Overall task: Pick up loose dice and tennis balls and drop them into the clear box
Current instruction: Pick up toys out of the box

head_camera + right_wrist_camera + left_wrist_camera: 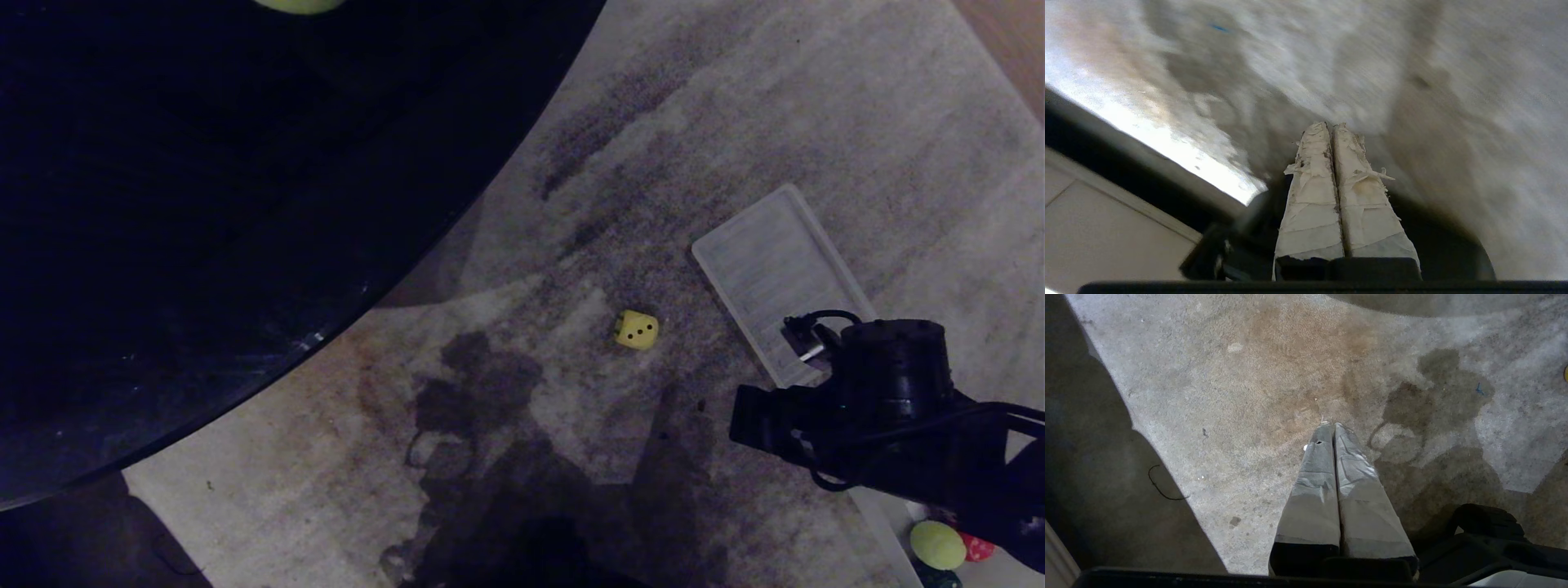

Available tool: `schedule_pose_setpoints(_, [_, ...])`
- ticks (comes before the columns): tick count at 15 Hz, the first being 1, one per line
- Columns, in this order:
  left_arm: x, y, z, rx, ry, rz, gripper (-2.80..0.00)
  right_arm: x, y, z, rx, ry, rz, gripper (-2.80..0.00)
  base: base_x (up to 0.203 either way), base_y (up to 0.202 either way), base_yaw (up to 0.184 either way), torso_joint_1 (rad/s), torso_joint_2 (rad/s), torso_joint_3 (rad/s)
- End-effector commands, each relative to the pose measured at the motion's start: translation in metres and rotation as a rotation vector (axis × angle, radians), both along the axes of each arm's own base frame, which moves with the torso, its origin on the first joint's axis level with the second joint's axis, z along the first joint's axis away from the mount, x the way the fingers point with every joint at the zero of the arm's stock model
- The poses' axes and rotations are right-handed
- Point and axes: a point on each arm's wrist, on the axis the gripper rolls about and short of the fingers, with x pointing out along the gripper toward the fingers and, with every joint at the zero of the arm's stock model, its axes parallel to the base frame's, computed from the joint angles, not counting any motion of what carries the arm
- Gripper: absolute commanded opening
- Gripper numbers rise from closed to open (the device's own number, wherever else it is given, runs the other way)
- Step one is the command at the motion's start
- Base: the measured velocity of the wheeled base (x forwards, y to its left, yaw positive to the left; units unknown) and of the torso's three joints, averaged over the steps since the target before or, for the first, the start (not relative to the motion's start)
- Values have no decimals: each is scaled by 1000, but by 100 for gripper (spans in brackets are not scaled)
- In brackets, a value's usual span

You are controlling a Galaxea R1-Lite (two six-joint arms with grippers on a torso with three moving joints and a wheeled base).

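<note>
Yellow die (636, 330): a rounded cube with dark pips, lying alone on the grey, stained carpet (775, 106) a little to the 4 o'clock side of the head view's centre, touching nothing. Flat ribbed translucent lid (767, 265): lies on the carpet at about 2 o'clock from the die, well apart from it, its near end hidden behind the right arm. Right arm (890, 408): a black wrist assembly entering the head view from 4 o'clock, raised above the carpet and overlapping the lid's near end. Right gripper (1333, 126): seen in the right wrist view, its two tape-wrapped fingers (1312, 183) pressed together with nothing between them, pointing at blurred carpet. Left gripper (1333, 425): seen in the left wrist view, its grey-wrapped fingers (1314, 486) likewise closed against each other and empty, hanging over bare, brown-stained carpet.

Clear box (886, 518): only a pale edge shows at 5 o'clock in the head view, mostly cut off by the frame and the arm. Inside it lie a tennis ball (937, 545), a red die (976, 548) just beside the ball, and a dark green object (939, 578) at the frame's edge. A second tennis ball (298, 4) is cut by the frame at 11 o'clock, on the large dark table (204, 204) that fills the 9-to-12 o'clock quarter.
</note>
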Motion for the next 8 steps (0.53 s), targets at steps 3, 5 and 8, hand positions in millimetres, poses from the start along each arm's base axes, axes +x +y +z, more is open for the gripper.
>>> schedule_pose_setpoints(3, [0, 0, 0, -1, 3, 1, -280, 25, 18, -25, -76, -25, 96, 0, 0, 0, 0, 0, 0, 0])
schedule_pose_setpoints(5, [0, 0, 0, -1, 2, 1, -280, 32, 20, -34, -139, -39, 126, 0, 0, 0, 0, 0, 0, 0])
schedule_pose_setpoints(8, [0, 0, 0, -1, 1, 1, -280, 44, 24, -44, -198, -107, 160, 0, 0, 0, 0, 0, 0, 0])
